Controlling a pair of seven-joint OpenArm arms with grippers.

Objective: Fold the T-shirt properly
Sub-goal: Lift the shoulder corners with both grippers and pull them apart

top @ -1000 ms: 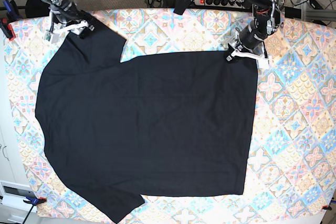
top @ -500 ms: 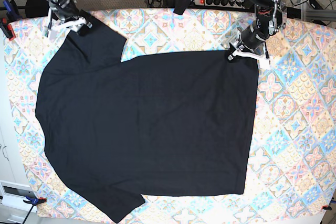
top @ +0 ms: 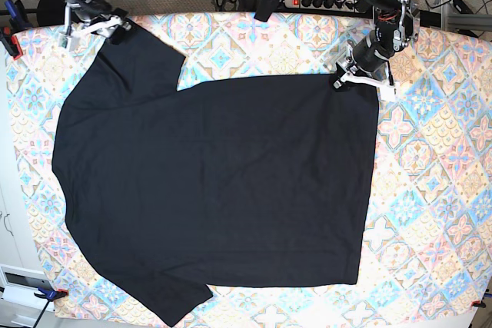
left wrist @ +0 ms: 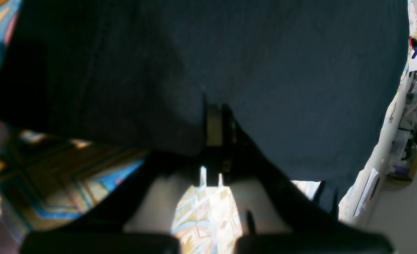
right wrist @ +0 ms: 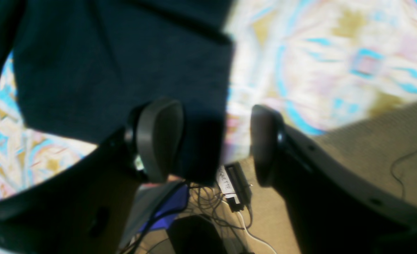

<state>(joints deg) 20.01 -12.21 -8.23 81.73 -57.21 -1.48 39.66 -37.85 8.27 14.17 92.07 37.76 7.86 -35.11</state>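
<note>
Lying flat across the patterned tablecloth (top: 430, 190), back up, the black T-shirt (top: 215, 182) in the base view: sleeves toward that view's left, straight hem down its right side. Perched at the hem's upper corner, the left gripper (top: 360, 76), white fingers on the cloth edge. Hanging over the tip of the upper sleeve, at the table's far left corner, the right gripper (top: 94, 27). Along the table's back edge, a power strip (top: 319, 1) and cables.

Filling most of the left wrist view, the dark cloth of the T-shirt (left wrist: 229, 70); jaws of the left gripper (left wrist: 213, 141) pressed tight together with the fabric edge pinched between them, the colourful tablecloth (left wrist: 71, 183) below.

Standing well apart in the right wrist view, the black pads of the right gripper (right wrist: 212, 141); a sleeve corner of the T-shirt (right wrist: 124, 70) between them, near the left pad (right wrist: 159, 137), not clamped. Blurred pale tablecloth (right wrist: 318, 63) beyond, floor and cables beneath.
</note>
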